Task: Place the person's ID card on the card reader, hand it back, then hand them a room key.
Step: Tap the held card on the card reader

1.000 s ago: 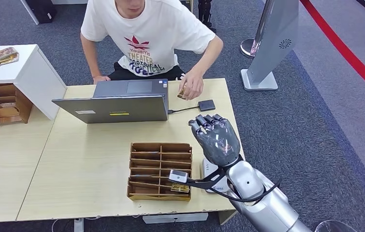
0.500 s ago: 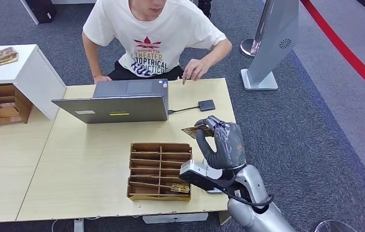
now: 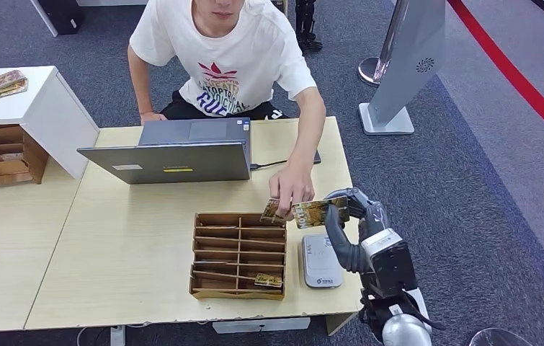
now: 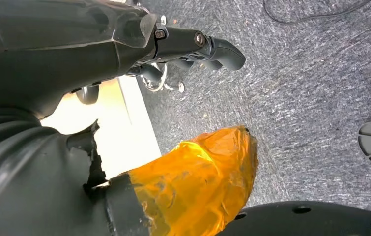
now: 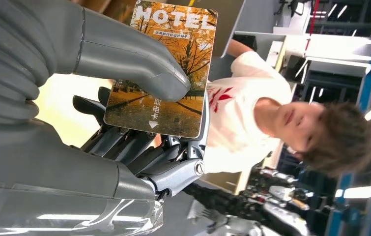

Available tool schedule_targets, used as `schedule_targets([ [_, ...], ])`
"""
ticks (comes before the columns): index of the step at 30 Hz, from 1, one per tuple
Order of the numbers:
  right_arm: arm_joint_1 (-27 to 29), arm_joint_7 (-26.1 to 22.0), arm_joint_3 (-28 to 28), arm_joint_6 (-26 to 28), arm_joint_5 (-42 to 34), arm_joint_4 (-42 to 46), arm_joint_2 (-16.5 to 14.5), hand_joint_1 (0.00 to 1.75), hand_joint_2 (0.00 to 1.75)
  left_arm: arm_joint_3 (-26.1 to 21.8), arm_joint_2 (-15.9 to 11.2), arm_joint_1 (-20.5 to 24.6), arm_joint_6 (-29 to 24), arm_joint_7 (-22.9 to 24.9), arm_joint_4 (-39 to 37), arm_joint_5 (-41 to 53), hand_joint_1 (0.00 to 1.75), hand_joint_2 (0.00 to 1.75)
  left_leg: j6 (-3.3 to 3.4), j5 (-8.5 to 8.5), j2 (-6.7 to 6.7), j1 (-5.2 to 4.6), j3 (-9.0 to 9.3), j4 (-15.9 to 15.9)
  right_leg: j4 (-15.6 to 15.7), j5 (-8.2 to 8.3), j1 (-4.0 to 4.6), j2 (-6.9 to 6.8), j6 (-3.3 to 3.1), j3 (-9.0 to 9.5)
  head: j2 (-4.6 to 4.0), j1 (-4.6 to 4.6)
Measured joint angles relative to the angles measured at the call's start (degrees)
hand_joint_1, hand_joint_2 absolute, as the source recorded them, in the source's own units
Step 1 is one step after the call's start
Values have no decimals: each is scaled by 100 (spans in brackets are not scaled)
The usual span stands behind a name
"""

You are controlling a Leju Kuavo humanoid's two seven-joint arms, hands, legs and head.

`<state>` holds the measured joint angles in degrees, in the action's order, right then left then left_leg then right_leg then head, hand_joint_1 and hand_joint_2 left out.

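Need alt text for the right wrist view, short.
The right robot hand pinches an orange autumn-scene card printed "HOTEL" between its grey thumb and darker fingers. Behind it, a person in a white T-shirt faces the camera; the view is turned on its side.

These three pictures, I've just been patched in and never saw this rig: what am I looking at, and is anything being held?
A humanoid robot at a pale wooden desk. The head view looks down from its body; each wrist view sits behind one hand. The right hand pinches an orange autumn-print card marked HOTEL, and the person's hand is at the card's far end. On the desk: a grey laptop, a brown divided card tray, a white card reader. The left hand hangs over grey carpet, fingers curled, holding nothing.
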<state>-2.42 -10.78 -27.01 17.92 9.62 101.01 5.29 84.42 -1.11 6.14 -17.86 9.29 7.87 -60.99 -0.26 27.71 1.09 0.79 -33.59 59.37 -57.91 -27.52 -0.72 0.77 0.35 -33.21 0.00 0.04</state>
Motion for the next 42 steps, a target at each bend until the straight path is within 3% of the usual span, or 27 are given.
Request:
schedule_targets([
  [7, 621, 183, 430, -142, 41, 94, 189, 175, 175, -33, 0, -8, -28, 0, 0, -73, 0, 0, 1, 1, -1, 0, -1, 0, 1, 0, 0, 1, 0, 0, 0, 0],
  [19, 777, 603, 510, -366, 391, -161, 273, 175, 175, -35, -1, -3, -56, -69, 0, -55, 0, 0, 1, 0, -2, 1, 0, -1, 0, 0, 0, 1, 0, 1, 0, 0],
  [42, -526, 882, 214, -781, 379, -2685, 3, 175, 175, 21, -92, 33, -41, -199, 0, 48, 0, 0, -1, -2, -2, 1, 1, 0, -3, 1, 0, 2, -1, 2, 0, 0],
])
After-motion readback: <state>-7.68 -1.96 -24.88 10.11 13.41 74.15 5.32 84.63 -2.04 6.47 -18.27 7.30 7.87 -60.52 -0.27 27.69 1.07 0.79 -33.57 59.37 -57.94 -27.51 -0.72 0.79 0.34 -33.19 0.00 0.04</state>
